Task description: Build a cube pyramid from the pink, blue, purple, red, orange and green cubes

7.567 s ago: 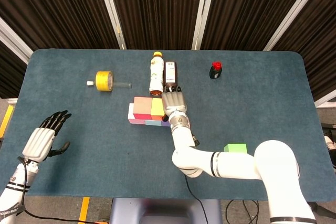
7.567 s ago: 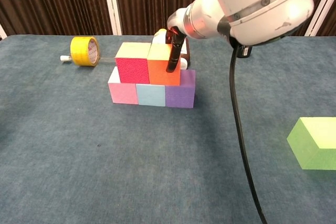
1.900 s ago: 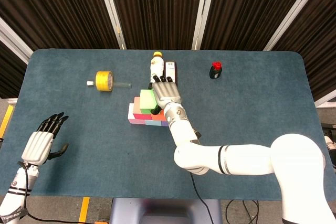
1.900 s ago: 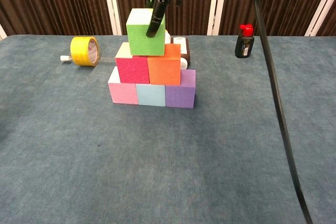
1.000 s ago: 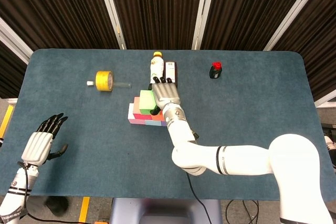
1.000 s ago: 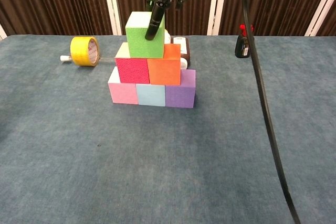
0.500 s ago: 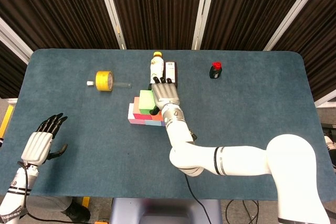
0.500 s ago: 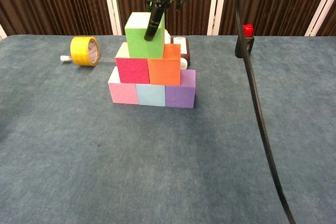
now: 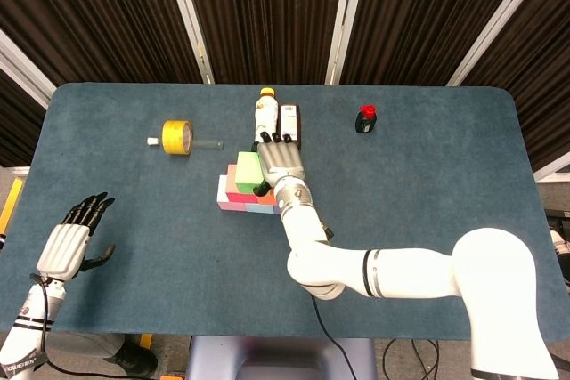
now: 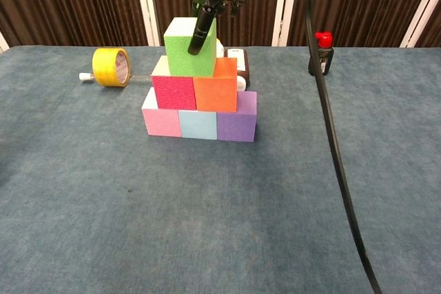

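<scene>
Green cube (image 10: 189, 47): sits on top of the pyramid, resting across the red cube (image 10: 173, 91) and orange cube (image 10: 216, 93); its left edge hangs a little toward the red side.
Base row: pink cube (image 10: 162, 120), blue cube (image 10: 198, 124) and purple cube (image 10: 236, 125) stand touching in a line on the blue table (image 10: 207, 225), directly beneath the red and orange cubes.
Right hand (image 9: 280, 165): covers the green cube from above, one dark finger (image 10: 202, 29) lying down its front face; it appears to be gripping the cube, though the far side of the hold is hidden.
Left hand (image 9: 73, 239): holds nothing, fingers spread, well to the left of the green cube near the table's front edge.
Handling: the cubes look like light, matte foam, likely grippy and a little yielding; best taken on two opposite side faces; a careless release could nudge the stack.
Writing: none legible; the bottle (image 9: 264, 114) and dark carton (image 9: 289, 122) behind the green cube carry labels too small to read; the yellow tape roll (image 10: 111, 66) to its left has small red printing on its core, also too small to read.
</scene>
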